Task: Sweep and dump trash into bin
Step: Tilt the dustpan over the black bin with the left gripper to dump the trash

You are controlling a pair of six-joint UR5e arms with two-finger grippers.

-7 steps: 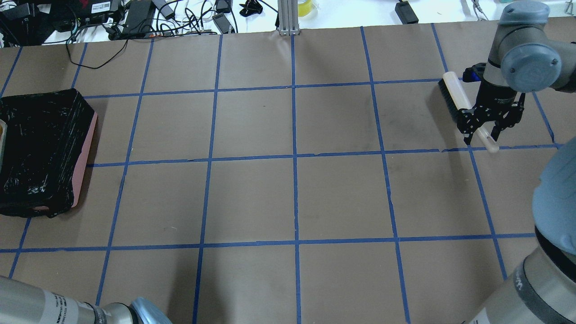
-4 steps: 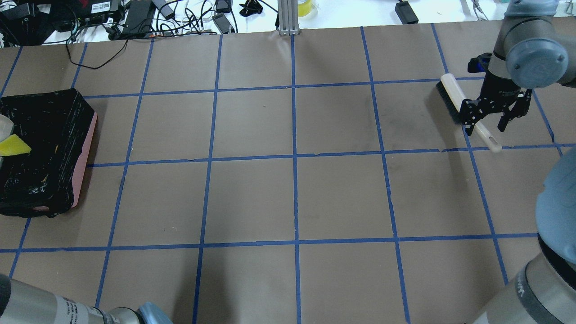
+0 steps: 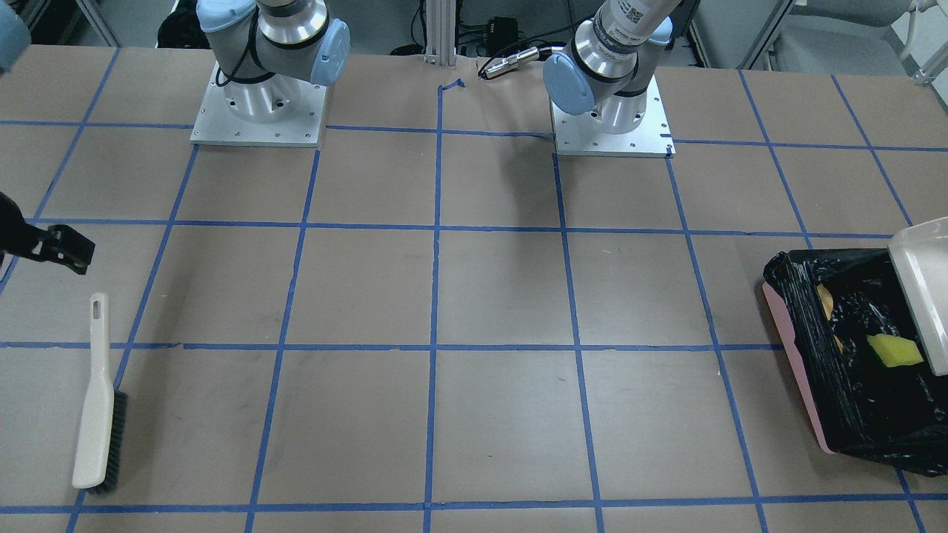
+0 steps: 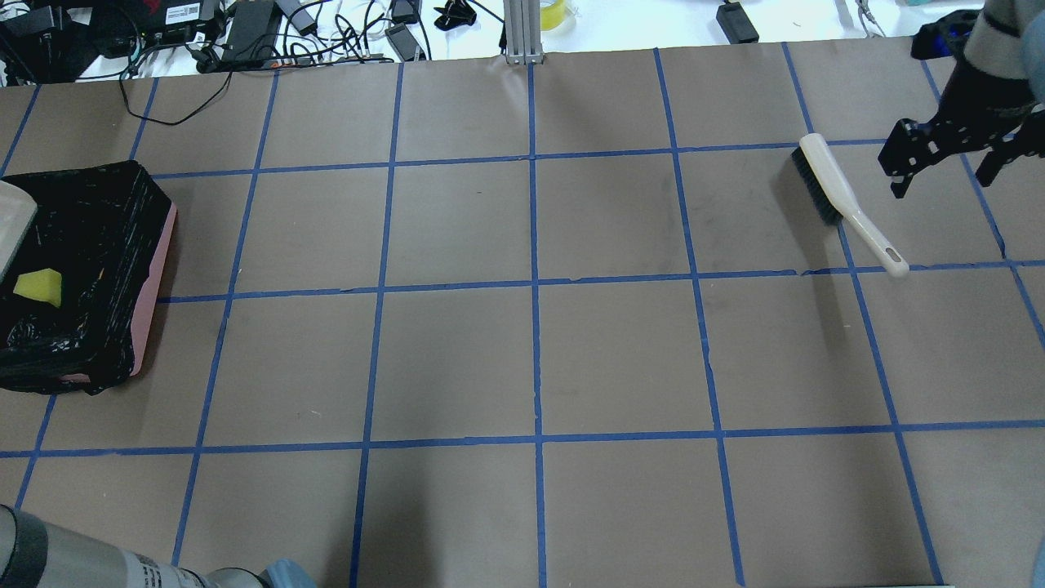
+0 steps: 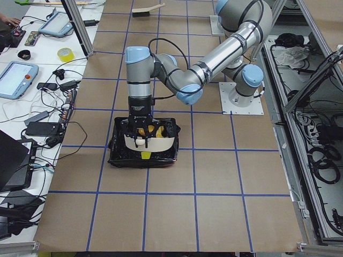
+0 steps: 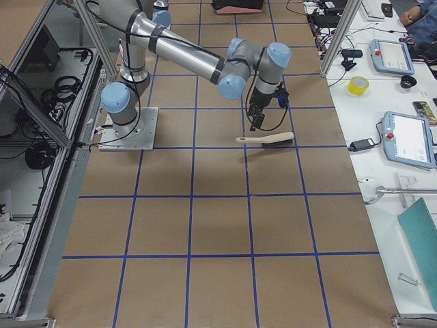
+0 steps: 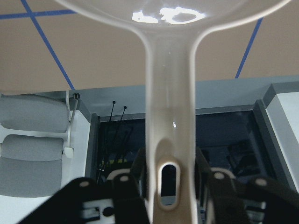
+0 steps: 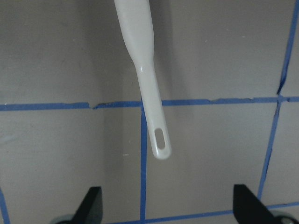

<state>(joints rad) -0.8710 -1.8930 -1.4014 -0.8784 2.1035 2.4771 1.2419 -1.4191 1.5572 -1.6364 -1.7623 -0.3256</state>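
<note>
I survey a brown paper table (image 4: pixel 457 359) gridded in blue tape (image 4: pixel 536 359), with cabled benches (image 5: pixel 32 64) beyond
The bin (image 4: pixel 155 269) at the robot's left end holds a yellow-green wedge (image 4: pixel 38 287); left gripper (image 7: pixel 170 182) clamps the dustpan (image 5: pixel 150 142) handle over it; right gripper (image 8: pixel 168 205) spread wide, empty, near the brush (image 4: pixel 833 192)

- Two robot arms: one left arm (image 5: pixel 214 58), one right arm (image 6: pixel 184 51).
- Two end effectors: one left end effector (image 7: pixel 170 186), one right end effector (image 4: pixel 943 171).
- Two metal base plates (image 3: pixel 259 118).
- One brush (image 4: pixel 841 200).
- One dustpan (image 3: pixel 922 289).
- One bin (image 4: pixel 152 278).
- Two trash pieces visible in the bin: one yellow-green wedge (image 4: pixel 38 287) and one golden-brown piece (image 3: pixel 824 298), partly hidden.
- One counter (image 4: pixel 457 359).
</note>
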